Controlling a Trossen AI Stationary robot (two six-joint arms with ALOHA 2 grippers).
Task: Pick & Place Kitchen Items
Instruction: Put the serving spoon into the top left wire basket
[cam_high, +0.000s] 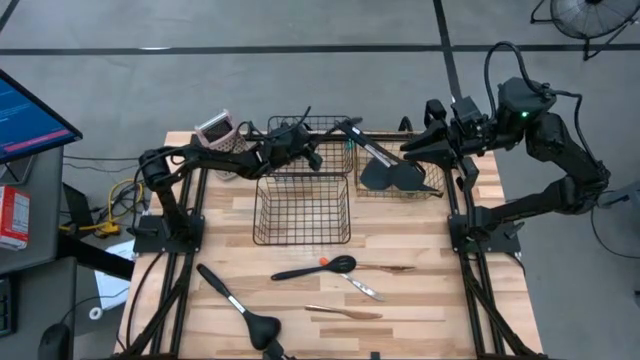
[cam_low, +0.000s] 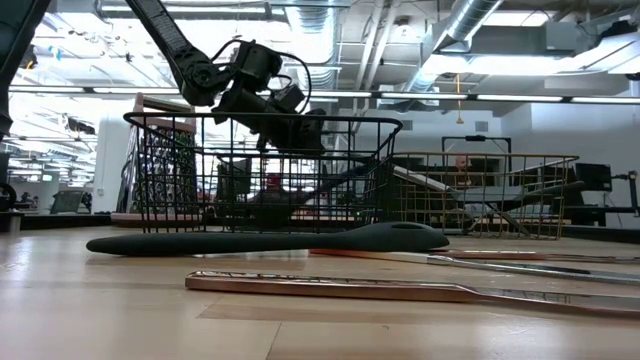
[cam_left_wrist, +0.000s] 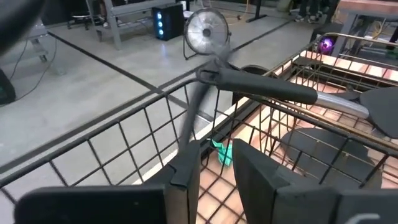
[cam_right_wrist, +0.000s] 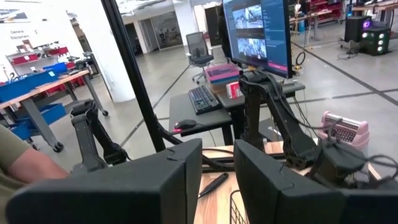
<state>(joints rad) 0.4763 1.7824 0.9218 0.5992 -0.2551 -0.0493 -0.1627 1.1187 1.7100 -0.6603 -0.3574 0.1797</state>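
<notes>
Black spatulas (cam_high: 390, 175) already lie in the far basket (cam_high: 425, 188); several utensils (cam_high: 315, 269) remain on the worktop (cam_high: 420, 290). Left claw (cam_high: 318, 152) released, right claw (cam_high: 412, 146) empty, slightly parted.

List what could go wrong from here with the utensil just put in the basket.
1. The black turner's handle lies propped across the wire basket's rim, right ahead of the open left hand; pulling back carelessly could snag it and tip it out.
2. The right hand hovers close by over the neighbouring basket, so the arms might clash.
3. The ladle lies near the table's front edge and could be nudged off.
</notes>
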